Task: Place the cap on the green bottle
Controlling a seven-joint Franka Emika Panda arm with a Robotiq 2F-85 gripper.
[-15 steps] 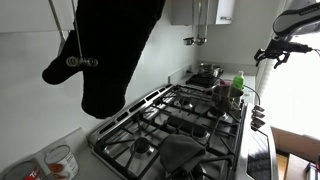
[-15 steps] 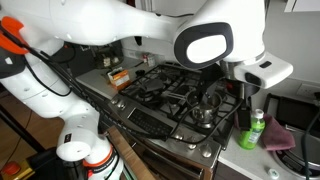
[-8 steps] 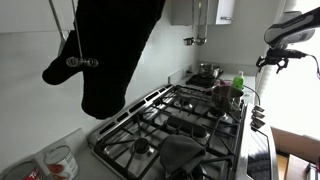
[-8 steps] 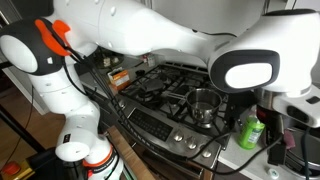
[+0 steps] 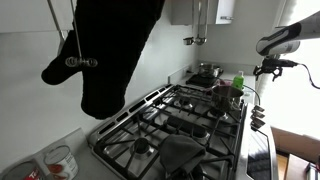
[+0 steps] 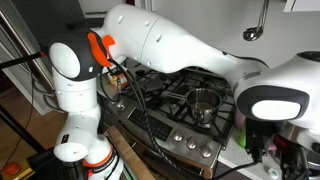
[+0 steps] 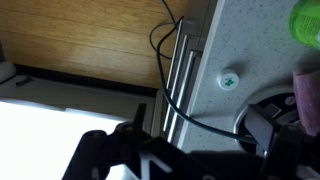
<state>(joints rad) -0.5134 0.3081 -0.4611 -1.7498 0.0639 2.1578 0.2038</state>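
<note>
The slim green bottle (image 5: pixel 238 80) stands upright at the far right end of the stove, beside a steel pot (image 5: pixel 207 71). In the wrist view it is only a bright green blur (image 7: pixel 307 18) at the top right corner. A small round white piece with a green mark (image 7: pixel 229 78) lies on the speckled counter; I cannot tell if it is the cap. My gripper (image 5: pixel 268 68) hangs in the air to the right of and above the bottle. Its dark fingers fill the bottom of the wrist view (image 7: pixel 190 165). The jaws are wide open and hold nothing. The arm hides the bottle in an exterior view.
A gas stove (image 5: pixel 180 120) with black grates fills the counter. The steel pot also shows on a burner (image 6: pixel 203 103). A black oven mitt (image 5: pixel 105 50) hangs close to one camera. A black cable (image 7: pixel 172 85) runs over the counter edge. A maroon cloth (image 7: pixel 308 100) lies by the bottle.
The arm has swung toward the bottle end of the stove and now covers the bottle in an exterior view. The gripper has sunk a good way.
</note>
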